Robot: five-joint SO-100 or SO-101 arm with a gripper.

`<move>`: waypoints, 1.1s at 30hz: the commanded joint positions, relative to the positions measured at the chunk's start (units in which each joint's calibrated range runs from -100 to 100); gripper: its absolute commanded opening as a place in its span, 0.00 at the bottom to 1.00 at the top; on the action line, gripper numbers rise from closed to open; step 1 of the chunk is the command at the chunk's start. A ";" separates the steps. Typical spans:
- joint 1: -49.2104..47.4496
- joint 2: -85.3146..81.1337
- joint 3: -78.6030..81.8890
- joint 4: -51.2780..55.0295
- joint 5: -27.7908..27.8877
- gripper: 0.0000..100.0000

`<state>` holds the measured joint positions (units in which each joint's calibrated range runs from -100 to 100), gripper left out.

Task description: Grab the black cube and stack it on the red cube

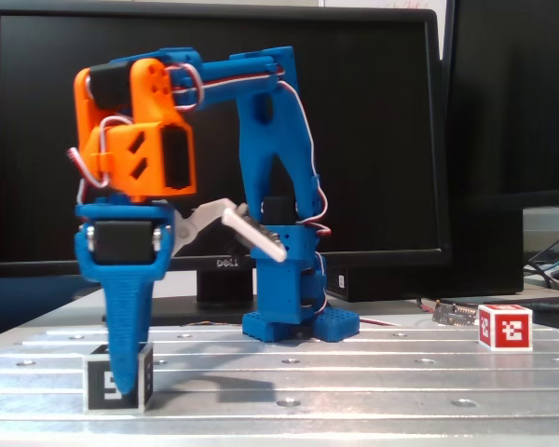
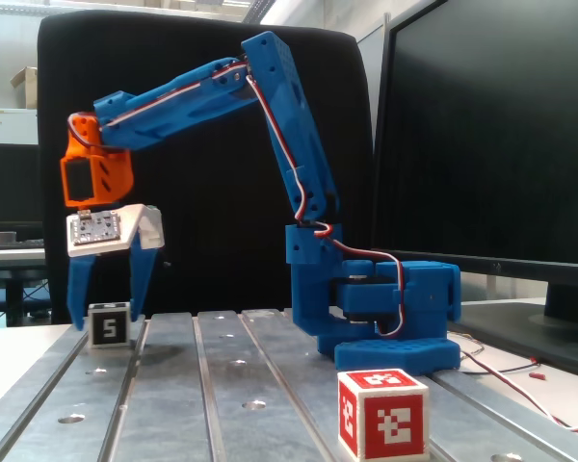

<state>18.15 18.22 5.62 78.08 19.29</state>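
Showing the grasp stage of a stacking task, seen from two fixed cameras.

Carrier: a grooved metal worktop (image 1: 373, 372) with bolt holes; monitors stand behind it.

Black cube (image 2: 109, 325): sits flat on the worktop near one end, its white "5" facing the camera in a fixed view; in the other fixed view (image 1: 117, 376) it lies at the front left corner region.

Red cube (image 1: 504, 326): rests near the right edge in that view, well apart from the black cube; in the other fixed view (image 2: 382, 416) it sits at the near edge.

Gripper (image 2: 104, 313): the two blue fingers are spread wider than the cube and straddle it, tips near the worktop, one on each side. Neither visibly presses the cube's faces; nothing is held.

Arm (image 2: 270, 115): reaches out from its blue base (image 2: 390, 332), wrist pointing down.

Step in hand: positioning for the grasp; judged early, lifting and stacking not yet done.

Next move, as judged: centre the fingers on the cube, close them squarely on opposite faces, then lift clear before carrying it across to the red cube.
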 commanded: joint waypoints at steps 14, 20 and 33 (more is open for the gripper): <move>1.31 -0.01 -1.14 0.20 0.12 0.22; 2.04 0.24 -1.05 -0.23 -0.14 0.22; 1.90 -0.18 4.02 -4.33 -0.24 0.22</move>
<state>19.78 18.99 9.69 74.22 19.29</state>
